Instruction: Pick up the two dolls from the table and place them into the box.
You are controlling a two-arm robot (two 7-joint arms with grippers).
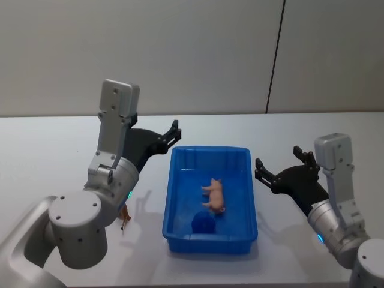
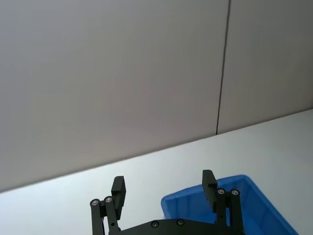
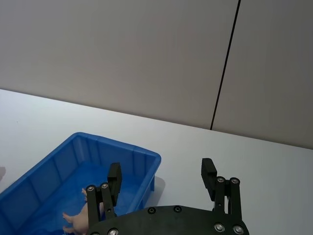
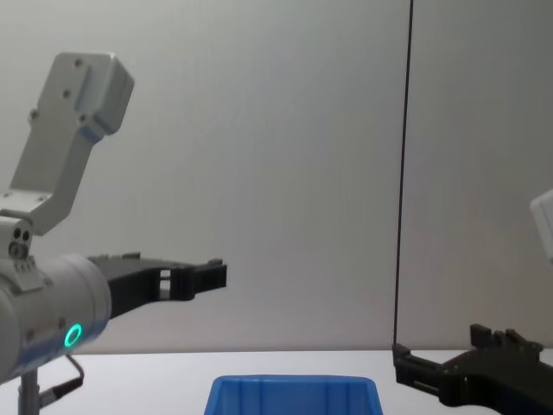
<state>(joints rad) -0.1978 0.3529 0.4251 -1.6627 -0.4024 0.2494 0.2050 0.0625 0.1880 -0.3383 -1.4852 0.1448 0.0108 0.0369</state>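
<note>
On your left, the left gripper point(image 1: 176, 133) hangs above the table point(image 1: 54, 144), just off the far left corner of the box point(image 1: 170, 201). Its black, angular fingers point(image 2: 119, 186) are spread wide with nothing between them, and you can see bare white tabletop through the gap in the left wrist view. The arm behind it is smooth grey-white casing with a rounded joint.

Beside that joint, near the table's front edge, a small brown doll point(image 1: 125, 217) stands on the tabletop, left of the box and apart from it. The arm partly hides it, so you can make out little more than thin legs.

In the middle sits the box, a glossy bright blue plastic rectangle with a thick rim, rounded corners and ribbed inner walls. A pale pink pig doll point(image 1: 215, 193), smooth and rounded, lies on its floor slightly right of centre. Nearer the front wall there is a darker blue round patch point(image 1: 203, 223); you cannot tell what it is.

On your right, the right gripper point(image 1: 278, 159) hangs over the table just past the box's right rim, and its black notched fingers point(image 3: 208, 171) are also wide apart and hold nothing. Behind everything stands a flat matt grey wall point(image 1: 180, 54) with one thin dark vertical seam point(image 1: 275, 60).
</note>
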